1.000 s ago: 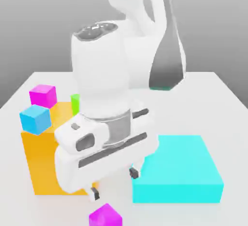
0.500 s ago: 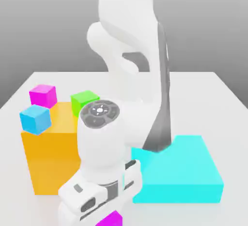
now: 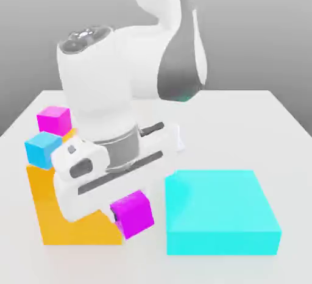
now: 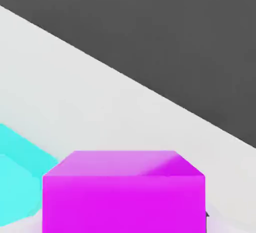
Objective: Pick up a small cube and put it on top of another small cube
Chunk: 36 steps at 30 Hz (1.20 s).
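Hanging off the desk [image 3: 286, 118], the small cube [image 3: 133, 214] is pinched between the gripper [image 3: 125, 216] fingers, which are clamped tight on its sides. It sits just in front of the big orange block [image 3: 49, 216] and right beside the flat cyan block [image 3: 222, 213]. On top of the orange block there's a pinker magenta cube [image 3: 53, 120] and a blue cube [image 3: 42, 149]. From the hand view the small cube [image 4: 123, 192] looms close with desk behind.

A glossy small cube [image 4: 123, 192] sits right up close, magenta-purple, its upper face catching the light. Beyond it stretches the pale table [image 4: 90, 102], with a cyan block [image 4: 17, 172] off to one side and dark grey background past the table's edge.
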Each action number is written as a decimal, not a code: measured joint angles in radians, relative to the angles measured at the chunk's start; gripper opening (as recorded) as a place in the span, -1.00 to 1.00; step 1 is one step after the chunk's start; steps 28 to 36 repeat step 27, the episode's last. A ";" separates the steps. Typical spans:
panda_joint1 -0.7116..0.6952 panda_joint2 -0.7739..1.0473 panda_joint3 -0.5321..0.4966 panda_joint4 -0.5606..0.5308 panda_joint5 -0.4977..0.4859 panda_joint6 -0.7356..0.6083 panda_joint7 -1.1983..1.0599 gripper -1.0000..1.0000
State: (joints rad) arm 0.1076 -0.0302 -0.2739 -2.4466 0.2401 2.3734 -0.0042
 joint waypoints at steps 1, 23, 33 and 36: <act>-0.024 -0.036 -0.008 -0.009 -0.020 -0.025 0.031 -1.00; -0.517 -0.596 0.000 -0.258 -0.417 -0.286 0.566 -1.00; -0.520 -0.585 -0.003 -0.278 -0.419 -0.255 0.566 1.00; -0.520 -0.585 -0.003 -0.278 -0.419 -0.255 0.566 1.00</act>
